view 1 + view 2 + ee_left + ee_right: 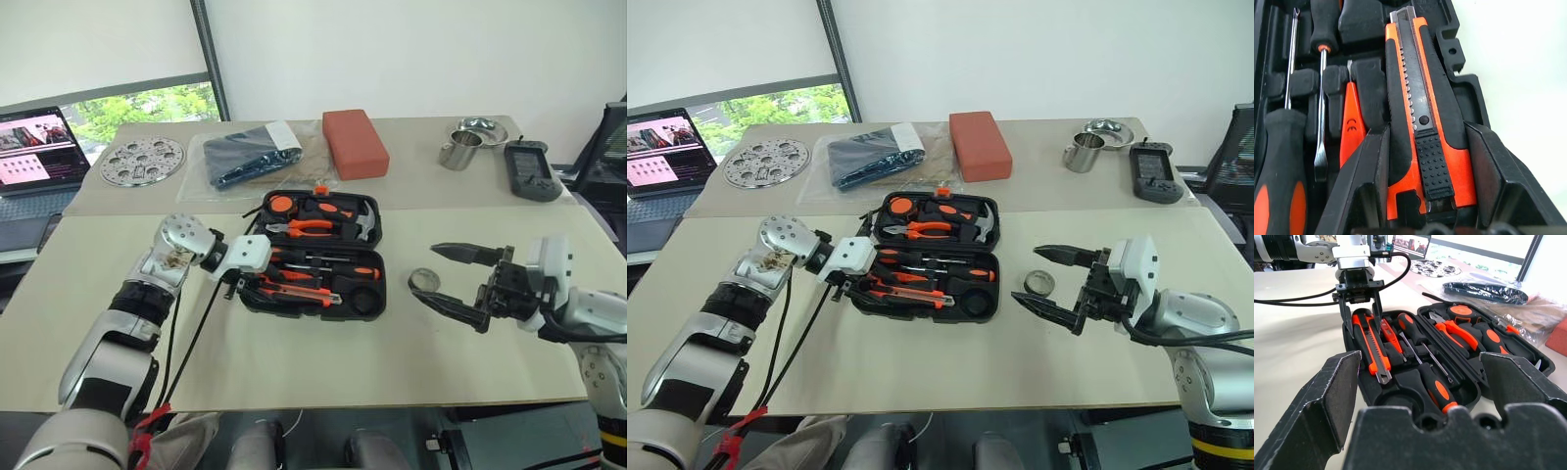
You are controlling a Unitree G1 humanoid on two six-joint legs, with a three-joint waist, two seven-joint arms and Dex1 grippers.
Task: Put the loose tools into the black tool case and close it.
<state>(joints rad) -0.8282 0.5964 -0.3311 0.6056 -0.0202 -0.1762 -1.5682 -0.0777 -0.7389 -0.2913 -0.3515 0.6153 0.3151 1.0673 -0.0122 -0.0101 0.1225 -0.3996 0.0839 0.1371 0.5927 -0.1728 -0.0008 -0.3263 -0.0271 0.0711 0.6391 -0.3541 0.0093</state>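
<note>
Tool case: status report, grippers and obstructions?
Left gripper straddling utility knife, seated in open tool case. Right gripper open, empty. Small tape roll on table outside case.

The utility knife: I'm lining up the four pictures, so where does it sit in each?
Left eye view: utility knife along the case's near-left edge, at the left gripper.
Right eye view: same spot.
Left wrist view: centre, between that gripper's fingers.
Right wrist view: the case's left side.
Shared landmark: the black tool case.
</note>
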